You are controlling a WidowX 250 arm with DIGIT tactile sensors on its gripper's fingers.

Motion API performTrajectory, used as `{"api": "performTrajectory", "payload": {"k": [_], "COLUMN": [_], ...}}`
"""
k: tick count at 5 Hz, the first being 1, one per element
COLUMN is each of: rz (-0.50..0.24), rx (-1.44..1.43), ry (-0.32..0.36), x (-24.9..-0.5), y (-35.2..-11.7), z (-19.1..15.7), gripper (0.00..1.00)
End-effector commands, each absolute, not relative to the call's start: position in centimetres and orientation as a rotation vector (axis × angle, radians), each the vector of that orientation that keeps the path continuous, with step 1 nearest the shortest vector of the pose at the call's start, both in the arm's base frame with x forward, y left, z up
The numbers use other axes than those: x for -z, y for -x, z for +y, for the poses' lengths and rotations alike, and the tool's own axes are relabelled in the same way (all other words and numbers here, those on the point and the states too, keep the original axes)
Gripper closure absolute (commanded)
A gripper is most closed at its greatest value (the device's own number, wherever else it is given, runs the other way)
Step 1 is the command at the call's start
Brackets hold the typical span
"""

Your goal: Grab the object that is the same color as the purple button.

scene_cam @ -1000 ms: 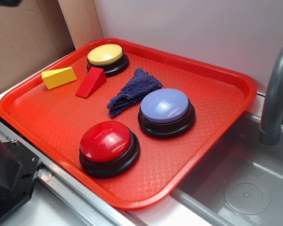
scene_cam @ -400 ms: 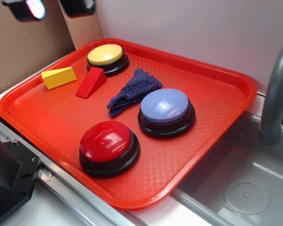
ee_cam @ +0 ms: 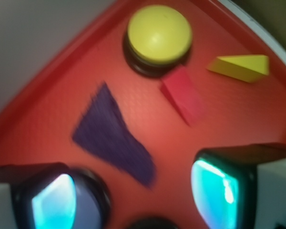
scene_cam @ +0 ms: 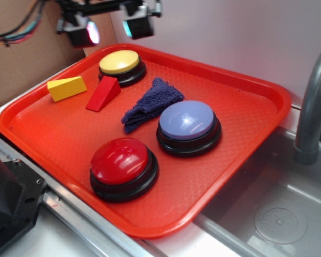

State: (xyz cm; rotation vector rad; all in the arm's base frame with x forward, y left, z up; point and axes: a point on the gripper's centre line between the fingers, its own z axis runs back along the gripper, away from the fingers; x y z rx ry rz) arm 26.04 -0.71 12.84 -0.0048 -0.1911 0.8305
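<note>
On the red tray (scene_cam: 246,139), the purple rag (scene_cam: 150,104) lies ungrabbed beside the purple button (scene_cam: 187,120), while the gripper (scene_cam: 111,29) is held empty and open above the tray's back edge.

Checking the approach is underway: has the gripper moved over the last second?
Yes. The gripper, open, has come into the exterior view and moved down and right, now above the yellow button, not yet over the purple rag.

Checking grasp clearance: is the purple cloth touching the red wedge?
No, the cloth lies apart from the red wedge, with bare tray between them.
</note>
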Motion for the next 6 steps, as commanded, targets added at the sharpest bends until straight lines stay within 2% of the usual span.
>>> {"api": "performTrajectory", "payload": {"k": [1, 3, 4, 5, 6], "rz": [-0.213, -0.161, -0.146, -0.148, -0.155], "rx": [-0.937, -0.925, -0.916, -0.902, -0.884], "ry": [-0.004, 0.016, 0.028, 0.028, 0.031], "x": [-6.8, -3.2, -2.6, -2.6, -2.9], "y": [-31.3, -31.4, -30.8, -30.3, -30.1], "z": [0.9, 1.1, 0.8, 0.5, 0.4], "gripper": [0.00, 0.00, 0.46, 1.00, 1.00]}}
